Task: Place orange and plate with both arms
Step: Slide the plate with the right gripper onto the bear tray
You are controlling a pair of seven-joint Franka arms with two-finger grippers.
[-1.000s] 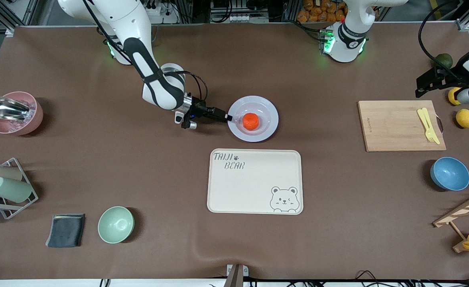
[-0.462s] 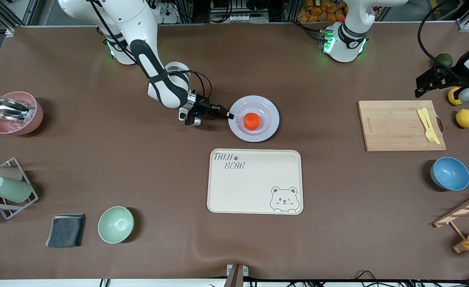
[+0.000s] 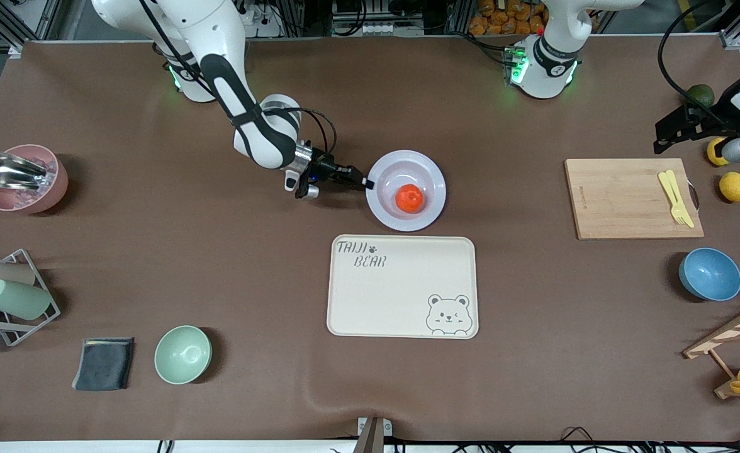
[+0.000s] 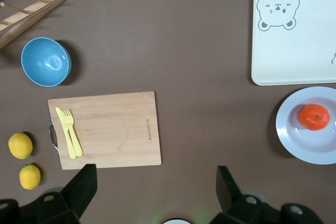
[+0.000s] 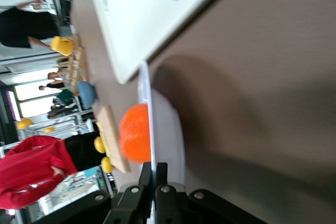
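The pale lavender-white plate (image 3: 430, 173) is at the table's middle, farther from the front camera than the cream bear tray (image 3: 401, 286). The orange (image 3: 409, 197) lies in it. My right gripper (image 3: 366, 184) is shut on the plate's rim at the edge toward the right arm's end. In the right wrist view the fingers pinch the thin rim (image 5: 153, 169), with the orange (image 5: 135, 132) just past it. The plate (image 4: 294, 135) and orange (image 4: 314, 117) also show in the left wrist view. My left gripper (image 4: 156, 182) is open and empty, held high over the table near the wooden board.
A wooden cutting board (image 3: 622, 201) with a yellow fork (image 3: 675, 196) lies toward the left arm's end, with lemons (image 3: 734, 186) and a blue bowl (image 3: 710, 274) nearby. A green bowl (image 3: 182, 354), grey cloth (image 3: 104, 363), cup rack (image 3: 8, 296) and pink bowl (image 3: 22, 178) are toward the right arm's end.
My right gripper has moved the plate slightly toward the left arm's end, holding its rim. The orange has rolled inside the plate toward the front camera side. The left arm has stayed put.
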